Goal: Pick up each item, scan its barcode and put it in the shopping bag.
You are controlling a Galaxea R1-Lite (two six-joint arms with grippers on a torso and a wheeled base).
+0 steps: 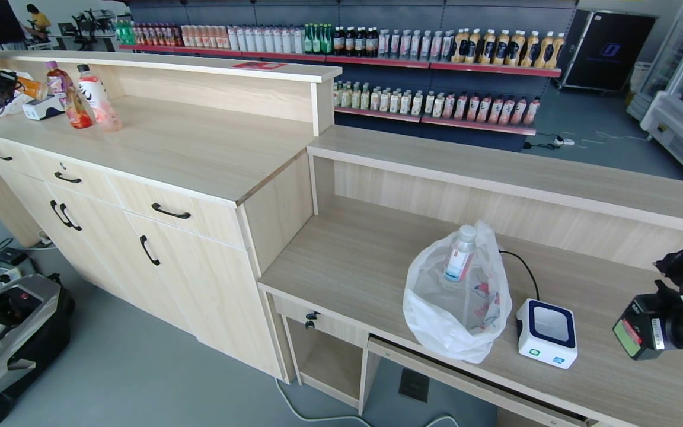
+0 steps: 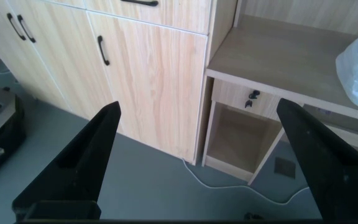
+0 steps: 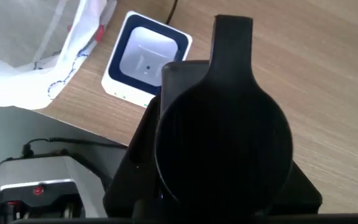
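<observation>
Shopping bag [image 1: 436, 320] is the second thing out from the right end effector [image 1: 644, 329], which hangs low over the right part of the lower surface [image 1: 365, 261]. This end effector is partly closed, and most likely has hold of something.

Nearest on its left sits the scanner [image 1: 546, 332], a white box with a blue-framed window facing up. A black cable [image 1: 522, 270] arcs to it from behind the bag. Just beside the scanner, farther left, the bag stands open, white and translucent. One clear bottle [image 1: 459, 255] is upright inside, its cap and shoulders above the bag's mouth.

Well beyond the bag, far to the left and farther back, the higher surface [image 1: 199, 148] carries more items. A red-orange bottle [image 1: 72, 104] and a pink-and-white bottle [image 1: 99, 101] stand close together, with a small box [image 1: 45, 108] just beside them.

The left end effector [image 2: 194, 158] is spread wide with nothing between its jaws, held over the grey floor [image 2: 166, 186]. Ahead of it stand pale cabinet doors [image 2: 154, 81] with black handles. Past them an edge of the bag shows on the lower surface.
</observation>
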